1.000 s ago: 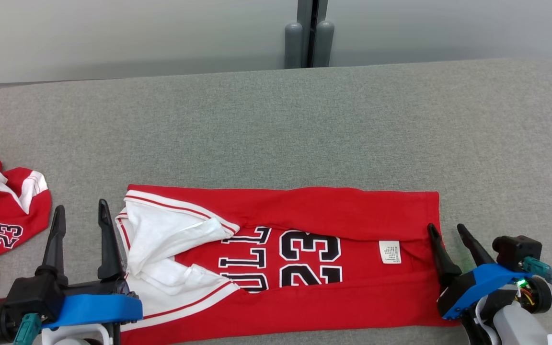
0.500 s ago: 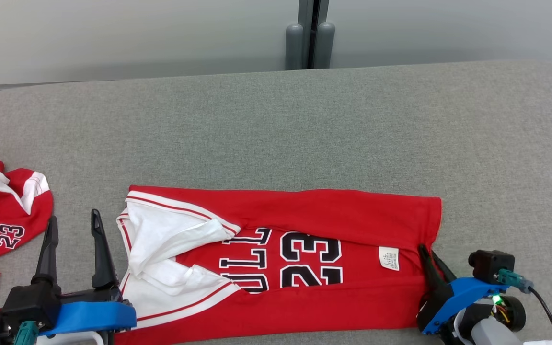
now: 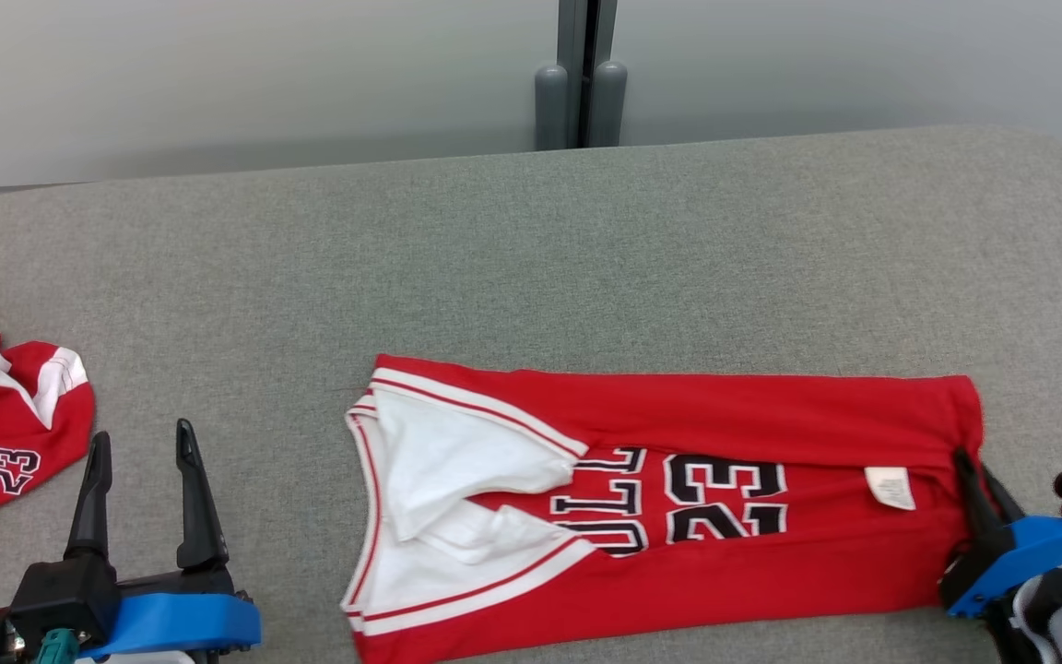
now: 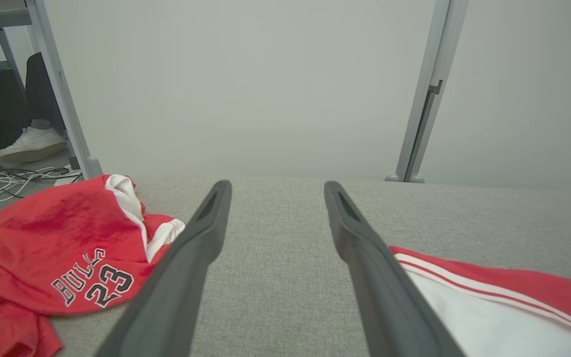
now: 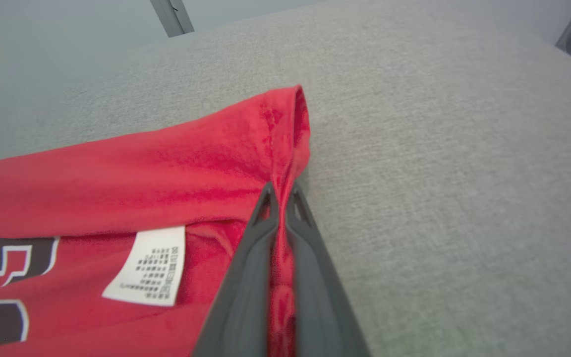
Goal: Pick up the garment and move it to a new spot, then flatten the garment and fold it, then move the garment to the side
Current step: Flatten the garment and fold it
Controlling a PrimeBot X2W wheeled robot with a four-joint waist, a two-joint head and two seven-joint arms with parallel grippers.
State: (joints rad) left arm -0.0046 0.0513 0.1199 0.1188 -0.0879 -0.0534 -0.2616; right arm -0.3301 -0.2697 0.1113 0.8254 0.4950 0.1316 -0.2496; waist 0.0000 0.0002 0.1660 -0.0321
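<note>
A red sleeveless basketball jersey with white trim [image 3: 725,415] is laid folded lengthwise on the near half of the grey fabric-covered table [image 3: 531,258]. Towards the table's right end, its hem is pinched between the closed fingers of the right gripper [image 3: 975,463]. The left gripper [image 3: 144,433] is seen spread wide and empty at the table's near left, beside a second, crumpled red jersey [image 3: 5,433].

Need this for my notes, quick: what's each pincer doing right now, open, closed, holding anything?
The left pincer is open, holding nothing.
The right pincer is closed on the edge of the red jersey.
</note>
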